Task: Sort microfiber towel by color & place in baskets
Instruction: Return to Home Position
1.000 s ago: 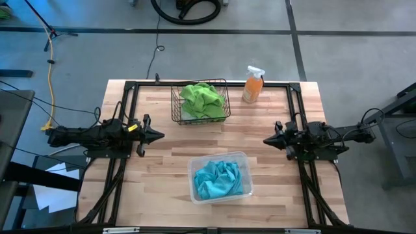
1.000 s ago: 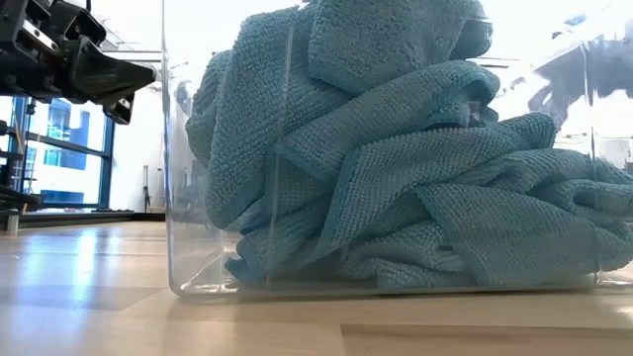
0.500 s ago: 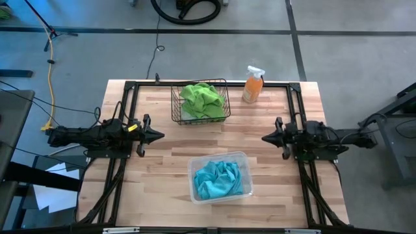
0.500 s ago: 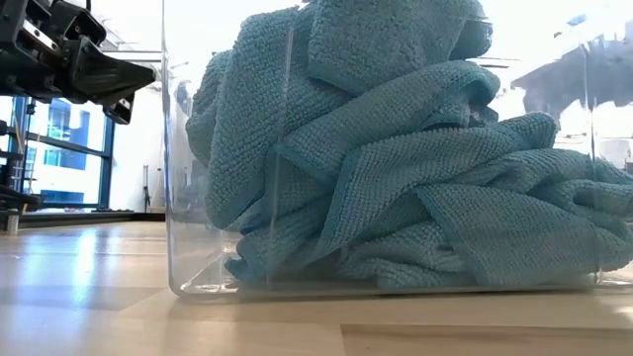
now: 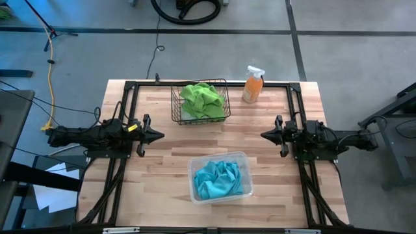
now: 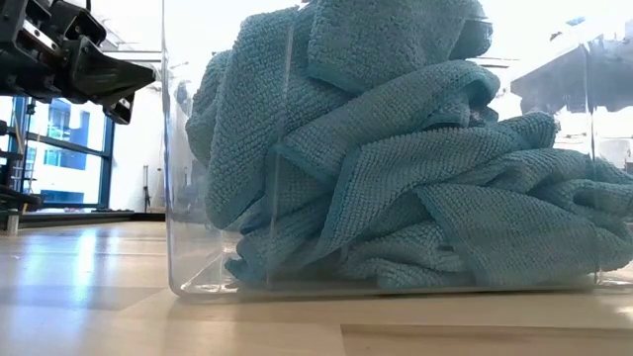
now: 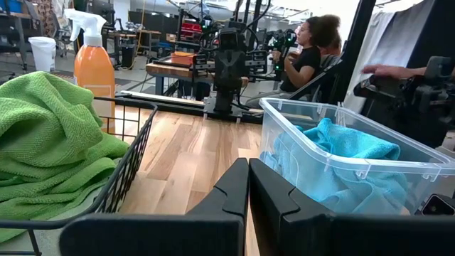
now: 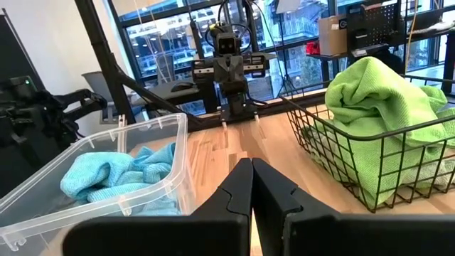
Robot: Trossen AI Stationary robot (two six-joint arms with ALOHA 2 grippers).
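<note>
Lime green microfiber towels [image 5: 201, 97] are heaped in the black wire basket [image 5: 175, 109] at the table's far middle. Turquoise towels [image 5: 220, 179] fill the clear plastic tub [image 5: 192, 170] near the front edge; the low view shows them bunched against the tub wall [image 6: 178, 198]. My left gripper [image 5: 160, 136] is shut and level at the table's left side, pointing toward the middle. My right gripper [image 5: 264, 136] is shut and level at the right side, facing it. Neither holds anything.
An orange spray bottle [image 5: 253, 84] stands at the far right of the table beside the wire basket. Bare wood lies between the two grippers and between basket and tub. People sit in the room beyond the table [image 7: 306, 50].
My right gripper has swung a little toward the table's far edge and rolled about its own axis, ending up pointing straight at the left gripper. The towels and baskets have stayed put.
</note>
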